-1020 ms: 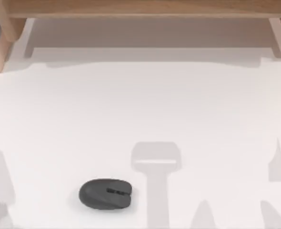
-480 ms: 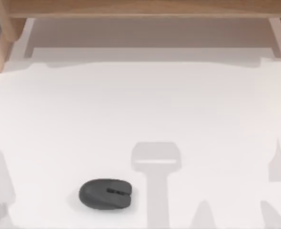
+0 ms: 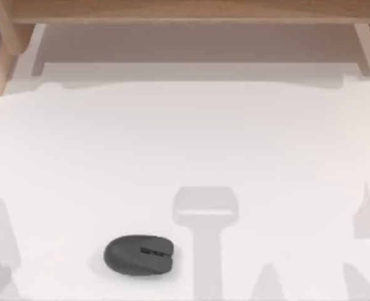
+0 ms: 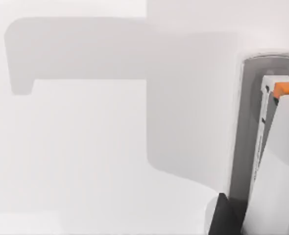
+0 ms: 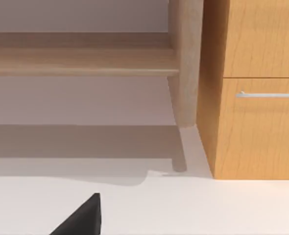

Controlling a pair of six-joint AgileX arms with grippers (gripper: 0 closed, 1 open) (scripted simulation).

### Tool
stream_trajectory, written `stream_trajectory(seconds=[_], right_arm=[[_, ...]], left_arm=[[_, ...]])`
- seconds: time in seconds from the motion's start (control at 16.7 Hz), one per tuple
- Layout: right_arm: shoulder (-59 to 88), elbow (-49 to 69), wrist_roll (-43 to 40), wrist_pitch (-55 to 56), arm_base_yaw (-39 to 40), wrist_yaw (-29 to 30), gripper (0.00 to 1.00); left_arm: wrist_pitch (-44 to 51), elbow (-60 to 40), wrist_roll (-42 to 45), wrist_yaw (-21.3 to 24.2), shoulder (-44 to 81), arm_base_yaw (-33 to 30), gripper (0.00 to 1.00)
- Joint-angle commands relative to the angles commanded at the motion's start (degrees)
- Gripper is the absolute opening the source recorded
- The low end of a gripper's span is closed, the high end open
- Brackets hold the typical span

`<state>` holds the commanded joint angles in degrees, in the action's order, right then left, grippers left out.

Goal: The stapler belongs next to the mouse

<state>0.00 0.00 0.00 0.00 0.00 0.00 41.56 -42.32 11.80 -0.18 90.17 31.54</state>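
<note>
The dark grey mouse (image 3: 138,255) lies flat on the white table (image 3: 185,144) near the front edge, left of centre, with its split front toward the right. In the left wrist view a white and grey object with an orange tip, which looks like the stapler (image 4: 274,147), sits on the table at the picture's edge. A dark part of my left gripper (image 4: 224,218) shows close beside it, apart from it as far as I can see. A dark part of my right gripper (image 5: 81,219) shows above bare table, far from the mouse.
A wooden shelf (image 3: 185,11) runs along the back of the table on pale legs (image 5: 182,88). A wooden cabinet with a drawer handle (image 5: 267,94) stands at the back beside one leg. Grey arm shadows fall across the table's front.
</note>
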Motion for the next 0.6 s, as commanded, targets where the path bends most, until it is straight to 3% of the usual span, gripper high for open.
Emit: stream_trajectory(seconds=[0.3,0.6], right_arm=[[0.00,0.00,0.00,0.00,0.00,0.00,1.00],[0.00,0.00,0.00,0.00,0.00,0.00,1.00]], left_arm=[[6.83,-3.01,-0.09,0.00,-3.13,-0.06,0.00],[6.99,-3.21,-0.12,-0.02,-3.06,-0.16,0.00]])
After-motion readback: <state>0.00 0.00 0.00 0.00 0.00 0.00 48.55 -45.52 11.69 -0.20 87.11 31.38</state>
